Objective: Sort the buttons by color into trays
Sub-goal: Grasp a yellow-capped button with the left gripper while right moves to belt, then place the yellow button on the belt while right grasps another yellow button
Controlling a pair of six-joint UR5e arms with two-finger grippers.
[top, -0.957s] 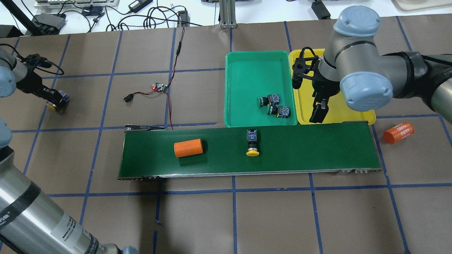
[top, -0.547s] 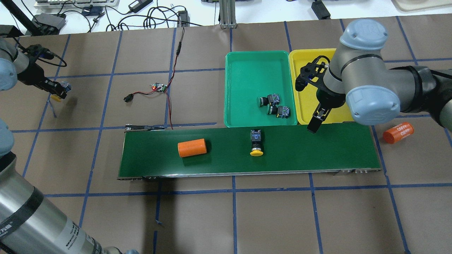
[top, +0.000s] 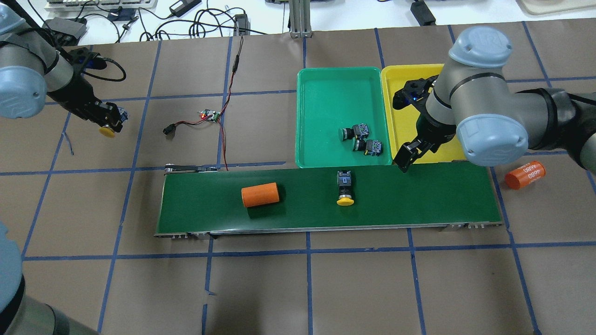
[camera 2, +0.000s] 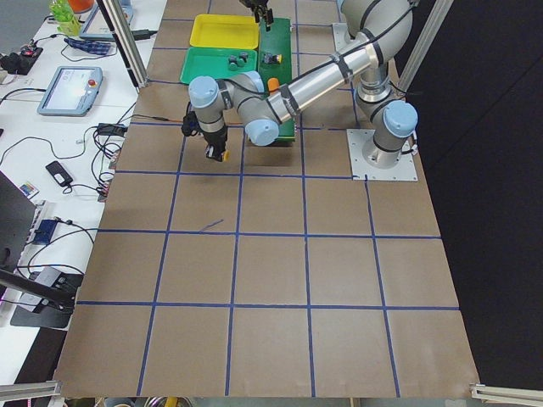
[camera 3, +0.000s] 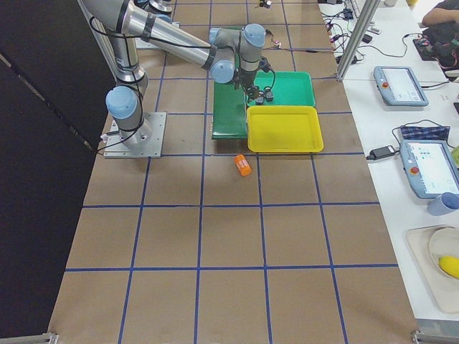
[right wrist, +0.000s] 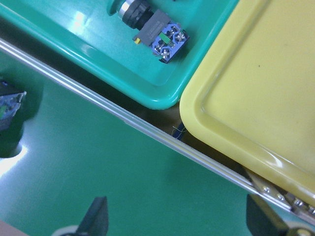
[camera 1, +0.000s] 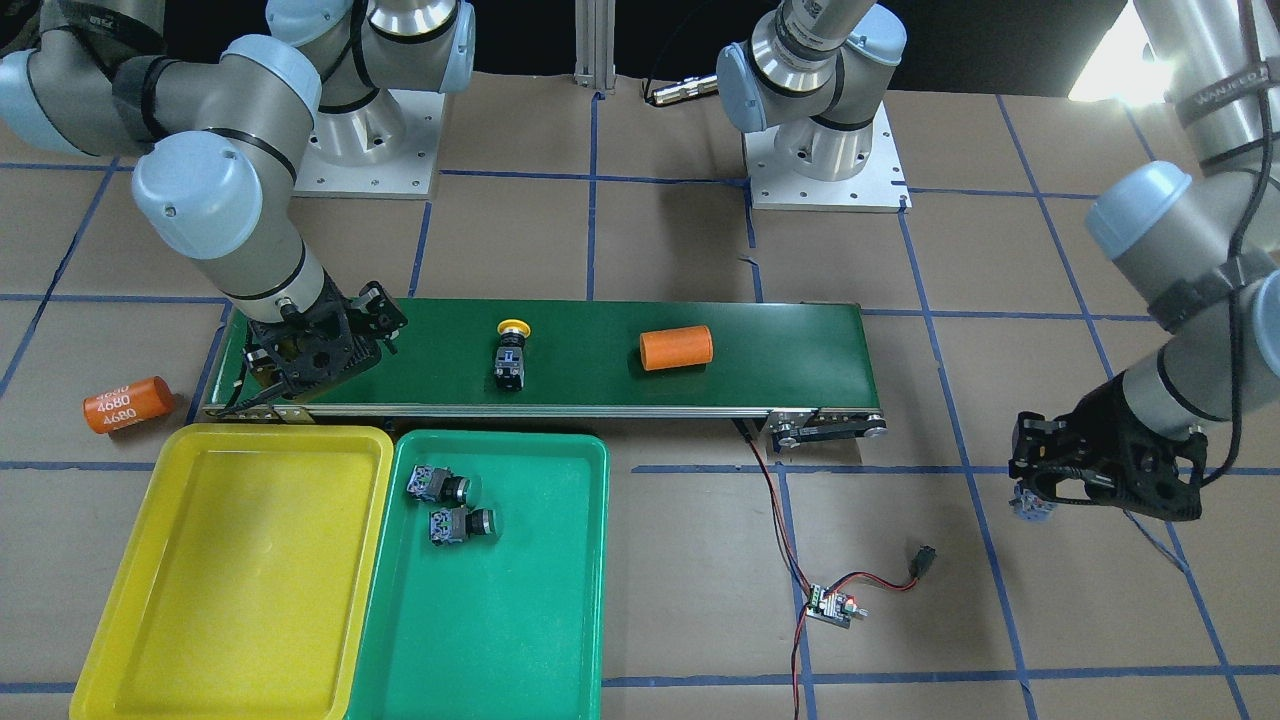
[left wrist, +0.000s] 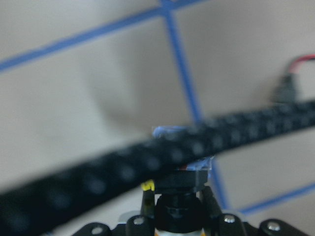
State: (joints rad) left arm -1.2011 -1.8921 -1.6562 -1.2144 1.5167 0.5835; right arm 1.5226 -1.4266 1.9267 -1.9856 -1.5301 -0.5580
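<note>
One yellow mushroom-capped push-button (top: 345,186) lies on its side on the long dark green conveyor belt (top: 419,200). Two green-capped push-buttons (top: 352,132) lie side by side in the shallow green plastic tray (camera 1: 500,620), which adjoins the yellow plastic tray (camera 1: 250,560). The left gripper (top: 106,122) pinches a second yellow-capped push-button (top: 108,132), well apart from the belt. The right gripper (top: 404,160) is spread wide over the belt's edge, beside both trays.

text: "4680" is read, printed in white, repeated | on: orange cylinder (camera 1: 128,403) lying on the surface, also read in the overhead view (top: 525,175) | other: lettering on left arm (camera 1: 1225,85) is seen, not legible
</note>
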